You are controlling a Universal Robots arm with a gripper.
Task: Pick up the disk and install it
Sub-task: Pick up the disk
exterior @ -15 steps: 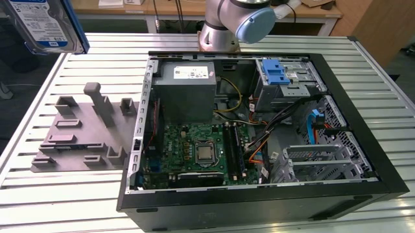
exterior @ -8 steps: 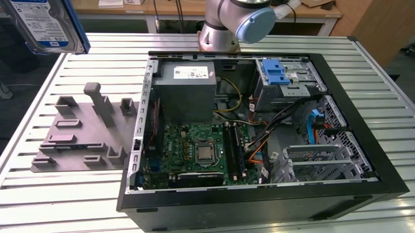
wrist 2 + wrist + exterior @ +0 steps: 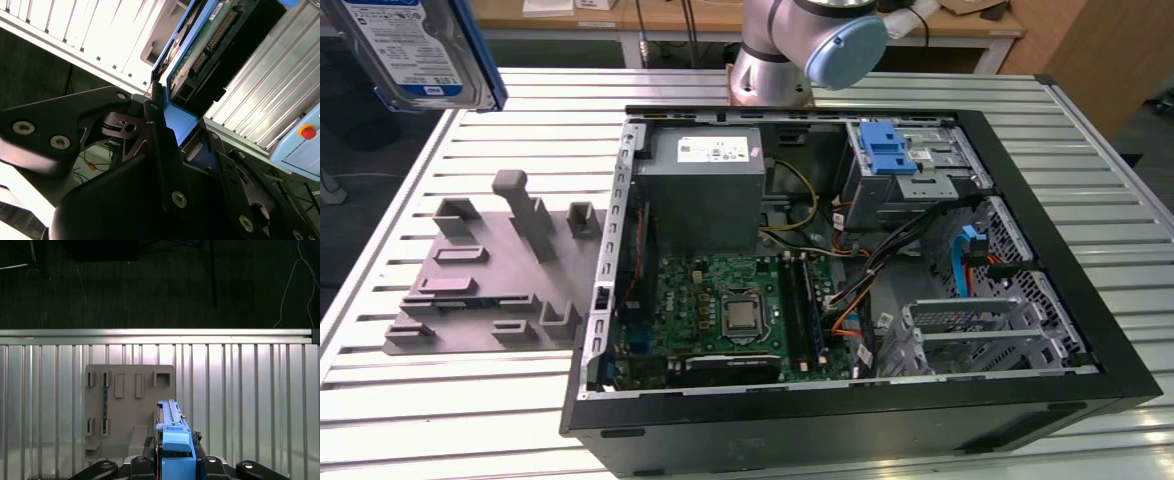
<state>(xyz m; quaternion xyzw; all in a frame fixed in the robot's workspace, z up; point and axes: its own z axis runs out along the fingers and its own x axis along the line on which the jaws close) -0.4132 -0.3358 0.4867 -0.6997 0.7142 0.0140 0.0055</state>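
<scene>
- The disk [image 3: 416, 48] is held raised above the grey fixture plate [image 3: 480, 280] on the slatted table [image 3: 467, 400].
- In the first wrist view, the gripper's [image 3: 175, 465] jaws are seen clamped on its blue bracket [image 3: 176, 445].

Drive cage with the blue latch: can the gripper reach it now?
Probably yes: the case lies open, nothing covers the drive cage, and the gripper holds the disk clear above the table.

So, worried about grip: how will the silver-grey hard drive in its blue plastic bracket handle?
Likely rigid: the hard drive shows no sag. Possibly slippery, since the gripper clamps its smooth blue bracket. Its exposed circuit board suggests fragility.
</scene>
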